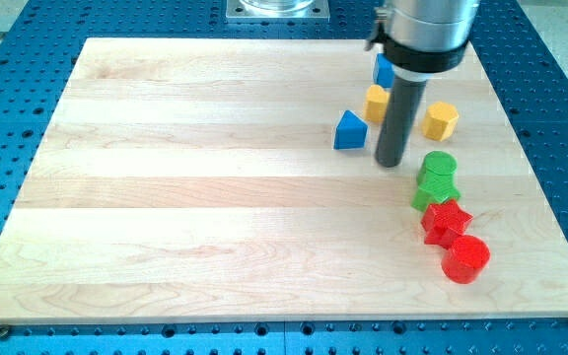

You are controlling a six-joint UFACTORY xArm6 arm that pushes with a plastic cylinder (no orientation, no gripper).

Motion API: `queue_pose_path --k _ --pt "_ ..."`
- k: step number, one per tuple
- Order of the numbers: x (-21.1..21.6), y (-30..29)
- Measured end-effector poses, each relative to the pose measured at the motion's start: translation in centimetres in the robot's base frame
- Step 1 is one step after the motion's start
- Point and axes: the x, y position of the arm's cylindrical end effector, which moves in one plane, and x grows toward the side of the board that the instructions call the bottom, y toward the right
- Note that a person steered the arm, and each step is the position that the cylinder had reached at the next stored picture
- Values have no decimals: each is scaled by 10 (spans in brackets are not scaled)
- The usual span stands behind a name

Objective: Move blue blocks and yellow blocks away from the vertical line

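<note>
My tip (390, 162) rests on the wooden board (166, 197) in the view's right half. A blue triangular block (349, 130) sits just left of the tip. A yellow block (377, 102) lies above the blue one, touching the rod's left side. A yellow hexagonal block (440, 120) sits to the right of the rod. A second blue block (384, 69) is partly hidden behind the arm's head. Below and right of the tip, a green cylinder (439, 165), a green block (433, 190), a red star-shaped block (446, 221) and a red cylinder (464, 258) form a near-vertical column.
The board lies on a blue perforated table (8, 59). The arm's grey and black head (424, 35) hangs over the board's top right. A metal base plate (276, 10) sits at the view's top centre.
</note>
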Motion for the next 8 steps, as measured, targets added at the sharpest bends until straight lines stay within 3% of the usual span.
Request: queue_pose_path --k 1,4,5,6,7,8 --pt "-1 59" --pt "-49 87" --pt "-67 79" --pt "-54 -28" --pt "-49 -60" --pt "-4 -54"
